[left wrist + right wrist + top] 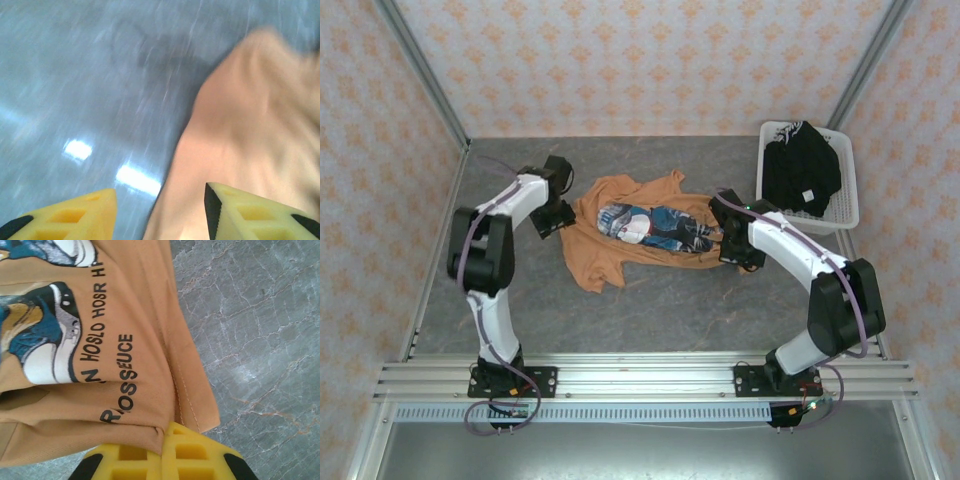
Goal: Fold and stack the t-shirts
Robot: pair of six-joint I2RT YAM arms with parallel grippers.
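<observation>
The orange t-shirt (620, 240) lies crumpled in the middle of the grey marbled tabletop (700, 300), face up, and everything else is easiest placed from it. Its blue-and-white cartoon print (655, 228) runs across the front, with a sleeve poking out at the far edge and a loose flap trailing toward the arms' bases. The left hand (557, 215) is at the shirt's left edge. Seen from that wrist, the yellow fingers (65, 216) stand well apart with the pale orange cloth edge running down between them. That view is smeared, so I cannot tell whether either finger touches the fabric. The right hand (166, 452) is at the shirt's opposite, right edge, just beside the end of the print. Its two yellow fingers are pressed together, and a fold of the shirt's hem goes in between them, so it looks clamped on the cloth. Just above the pinch, black lettering (107, 335) runs along the fabric beside the printed figure, and a stitched seam follows the shirt's edge down to the fingers. Bare tabletop shows to the right of that edge. Farther right of the shirt and well apart from it, in the back corner, sits a white slatted basket (842, 205). Black garments (798, 168) are heaped in it, partly draped over its far rim, with a small white tag (807, 196) showing on them.
</observation>
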